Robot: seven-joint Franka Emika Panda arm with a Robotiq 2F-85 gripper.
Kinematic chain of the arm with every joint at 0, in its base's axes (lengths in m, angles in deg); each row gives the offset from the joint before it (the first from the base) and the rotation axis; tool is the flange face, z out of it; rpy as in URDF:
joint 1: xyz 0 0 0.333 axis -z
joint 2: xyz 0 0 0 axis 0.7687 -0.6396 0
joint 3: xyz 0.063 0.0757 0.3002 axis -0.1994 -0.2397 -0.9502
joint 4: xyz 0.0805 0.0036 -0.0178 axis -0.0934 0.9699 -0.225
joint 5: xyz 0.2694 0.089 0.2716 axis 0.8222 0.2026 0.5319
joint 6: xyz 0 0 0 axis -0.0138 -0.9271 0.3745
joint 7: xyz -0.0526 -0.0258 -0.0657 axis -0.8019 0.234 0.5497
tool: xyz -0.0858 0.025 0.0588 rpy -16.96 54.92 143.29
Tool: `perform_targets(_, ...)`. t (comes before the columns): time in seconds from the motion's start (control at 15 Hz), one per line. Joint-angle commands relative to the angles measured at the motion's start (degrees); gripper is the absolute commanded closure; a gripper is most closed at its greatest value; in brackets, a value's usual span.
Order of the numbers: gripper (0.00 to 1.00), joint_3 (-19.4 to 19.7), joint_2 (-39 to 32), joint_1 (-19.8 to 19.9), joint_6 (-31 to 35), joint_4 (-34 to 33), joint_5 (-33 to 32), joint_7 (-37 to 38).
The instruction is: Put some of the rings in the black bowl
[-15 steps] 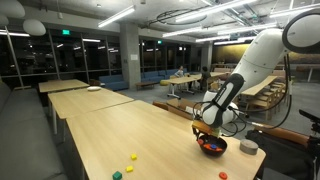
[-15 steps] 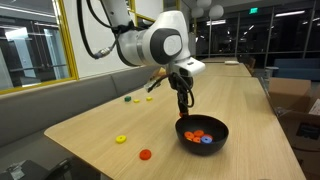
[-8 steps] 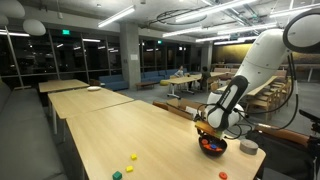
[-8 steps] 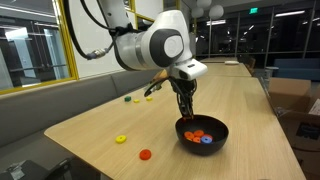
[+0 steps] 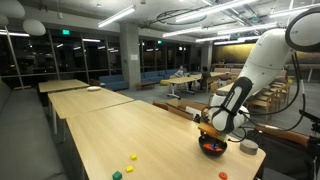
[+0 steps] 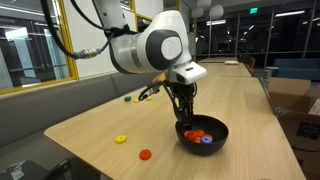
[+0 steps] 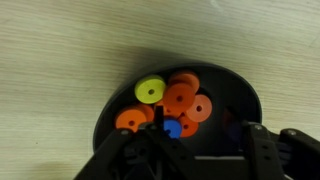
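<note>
Wrist view: hanging straight above shallow glossy round black bowl (image 7: 238, 98) on pale wooden table (image 7: 60, 40), end effector (image 7: 205, 142) parted and empty, small orange, blue and yellow plastic rings (image 7: 176, 100) heaped inside directly beneath.

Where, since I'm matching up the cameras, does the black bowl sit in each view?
Exterior view: the black bowl is at the lower right of the picture.
Exterior view: the bowl is just right of centre, in the lower half.
Wrist view: the bowl fills the lower middle.
Shared landmark: the orange rings heaped inside it.
</note>
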Motion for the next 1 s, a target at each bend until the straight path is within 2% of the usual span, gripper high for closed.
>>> perform_targets(0.0, 0.03, -2.7, 4.5, 1.2, -1.3, 1.9, 1.9, -1.6)
perform_targets(0.07, 0.00, -3.1, 5.7, 1.0, -2.2, 2.2, 1.4, -2.3)
perform_targets(0.27, 0.00, -3.5, 10.5, -0.5, -6.1, 2.8, -1.3, -4.3)
perform_targets(0.33, 0.00, -3.0, 12.3, -1.3, -8.3, 2.8, -3.4, -4.1)
perform_targets(0.47, 0.00, -4.2, 17.2, -1.6, -15.1, 2.7, -5.8, -8.6)
perform_targets(0.53, 0.00, -10.0, 19.8, 3.6, -18.7, 2.6, -7.0, -10.0)
perform_targets(0.93, 0.00, -21.2, 31.8, 7.4, -42.8, -0.7, -2.7, -25.0)
